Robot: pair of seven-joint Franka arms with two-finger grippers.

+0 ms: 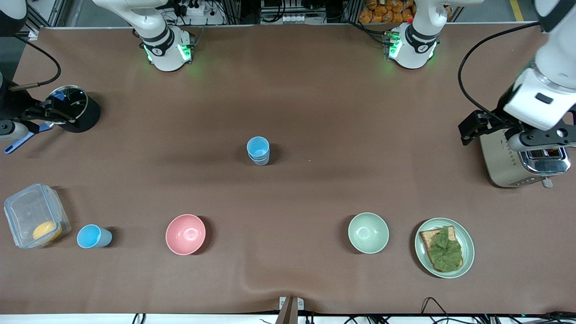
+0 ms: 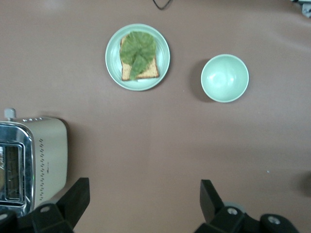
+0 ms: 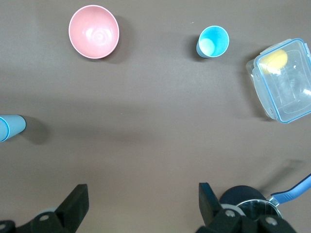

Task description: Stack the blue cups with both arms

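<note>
Two light-blue cups (image 1: 258,150) stand nested as one stack at the middle of the table; the stack shows at the edge of the right wrist view (image 3: 10,127). A third blue cup (image 1: 93,236) stands alone nearer the front camera, toward the right arm's end, beside a clear container; it also shows in the right wrist view (image 3: 213,41). My left gripper (image 2: 144,196) is open and empty, up over the toaster (image 1: 522,162). My right gripper (image 3: 141,199) is open and empty, up beside the black pot (image 1: 74,108).
A pink bowl (image 1: 185,234) and a pale green bowl (image 1: 368,232) stand near the front edge. A green plate (image 1: 468,243) with toast and lettuce lies beside the green bowl. A clear lidded container (image 1: 31,211) holds something yellow.
</note>
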